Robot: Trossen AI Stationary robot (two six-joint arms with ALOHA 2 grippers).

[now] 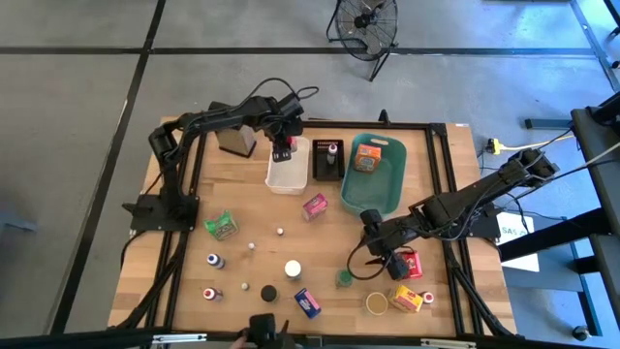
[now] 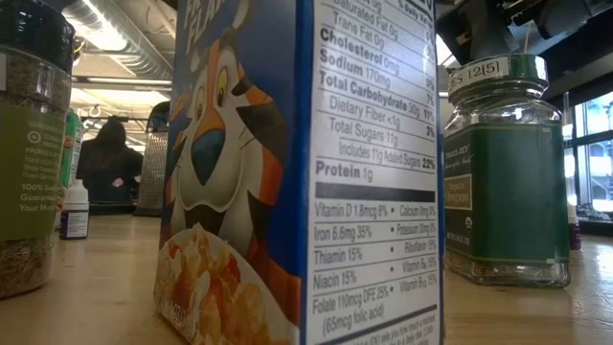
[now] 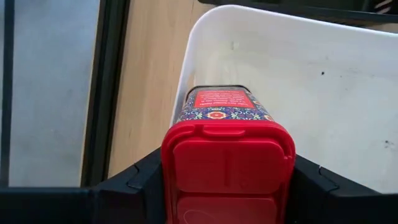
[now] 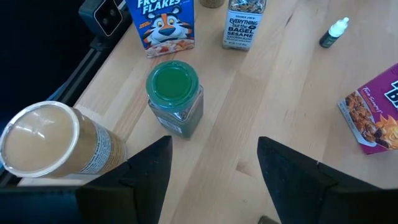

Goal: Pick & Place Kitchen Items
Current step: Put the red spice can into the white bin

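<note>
1. Holding red-capped tin (image 3: 227, 146) in left gripper (image 1: 282, 153), clamped, above white bin (image 1: 289, 179).
2. Hovering right gripper (image 4: 211, 162) open-jawed near green-lidded jar (image 4: 175, 96).
3. Sorted so far: a few items in teal basket (image 1: 395, 179) and black tray (image 1: 327, 163).
4. Remaining: most groceries scattered on table (image 1: 252, 218).

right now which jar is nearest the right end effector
The green-lidded jar, standing directly ahead of the open right end effector; the sesame seasoning jar sits farther off beside the cereal box.
</note>
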